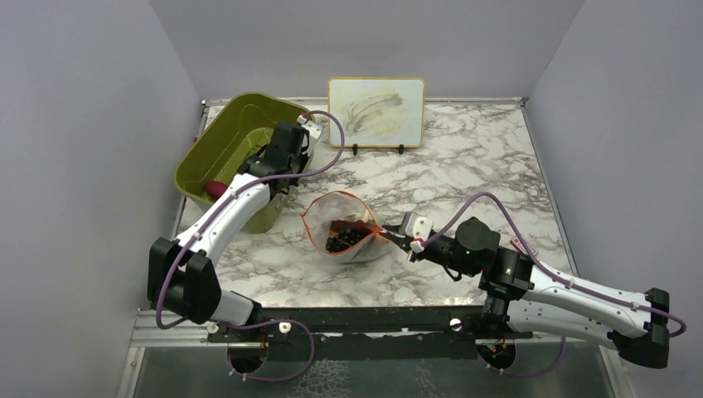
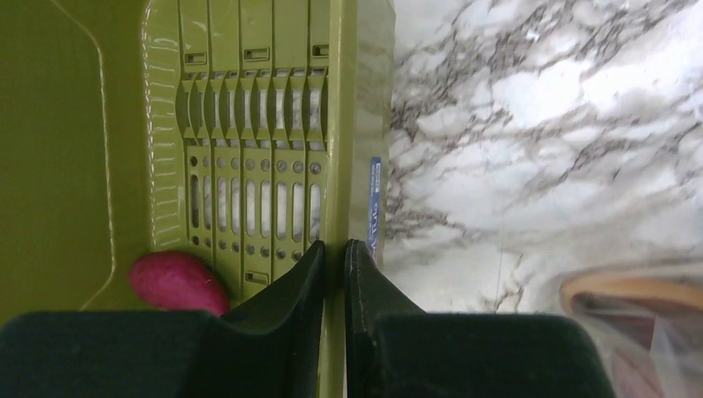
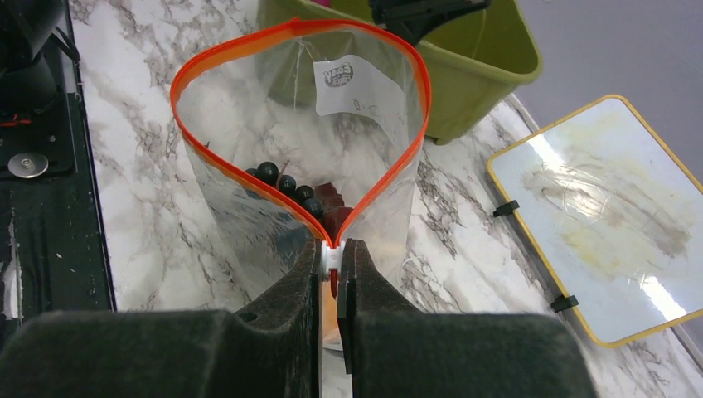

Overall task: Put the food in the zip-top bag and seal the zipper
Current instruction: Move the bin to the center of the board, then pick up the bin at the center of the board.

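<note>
The clear zip-top bag (image 1: 344,228) stands mid-table with its mouth open in a wide loop. Its orange-red zipper (image 3: 249,37) rims the mouth. My right gripper (image 3: 332,247) is shut on the white slider at the zipper's near end. Inside the bag lie dark grapes (image 3: 286,184) and a dark red piece. A pink-red food piece (image 2: 176,282) lies in the corner of the olive-green bin (image 2: 66,166). My left gripper (image 2: 333,247) is shut on that bin's right wall, one finger inside and one outside. From above, the left gripper (image 1: 280,170) sits over the bin's near right side.
The bin (image 1: 228,137) stands at the back left, tilted against the table edge. A yellow-framed whiteboard (image 1: 376,112) leans on small stands at the back centre. Bare marble table (image 1: 481,157) stretches to the right of the bag. Grey walls enclose three sides.
</note>
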